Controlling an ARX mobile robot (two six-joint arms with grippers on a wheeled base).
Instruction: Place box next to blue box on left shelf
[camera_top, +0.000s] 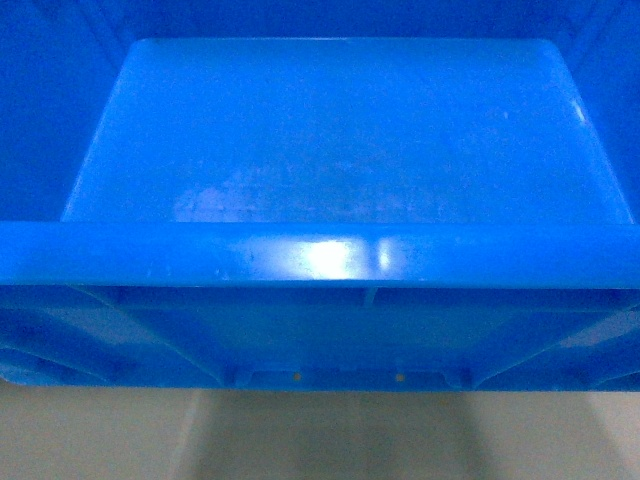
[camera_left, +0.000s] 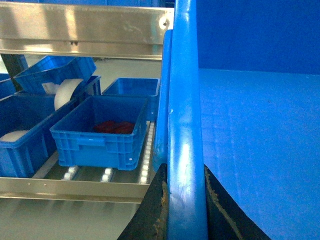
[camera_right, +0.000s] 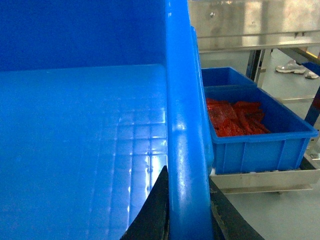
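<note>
L wrist cam, far left: stacked blue bins (camera_left: 22, 120) on the roller shelf (camera_left: 75, 190), one tilted on top w/ a white roll (camera_left: 65, 92) in it. Next over, a small blue crate (camera_left: 102, 132) sits on the rollers, dark red items (camera_left: 115, 127) inside. Another blue bin (camera_left: 134, 87) behind it. Steel shelf beam (camera_left: 80, 32) runs above.

Left gripper (camera_left: 186, 200) is clamped on the box (camera_left: 260, 150) side rim, one black finger (camera_left: 152, 210) outside the wall, the other inside. Rim runs upright thru frame; box's grid-textured floor fills the right half.

Head cam: box (camera_top: 340, 150) fills nearly the whole view, held up in front of the cam, near rim horizontal across mid-frame w/ glare spot, ribbed braced outer wall below it. Pale floor (camera_top: 320, 440) under it. Box looks empty. Grippers not visible here.

R wrist cam: box interior (camera_right: 80, 150) on the left, glossy grid floor. Right gripper (camera_right: 189, 205) clenched on the opposite side rim, black fingers (camera_right: 155, 210) either side of the wall. Just beside the box on the right, a blue bin (camera_right: 260, 140) holding red-orange parts (camera_right: 235, 117), sitting on a steel rack (camera_right: 265, 177); a second blue bin (camera_right: 225, 76) behind it. Far top right, shoes (camera_right: 295, 67) on the floor.

Box is carried between both arms, close to the shelf bins, not on any shelf that I can see.
</note>
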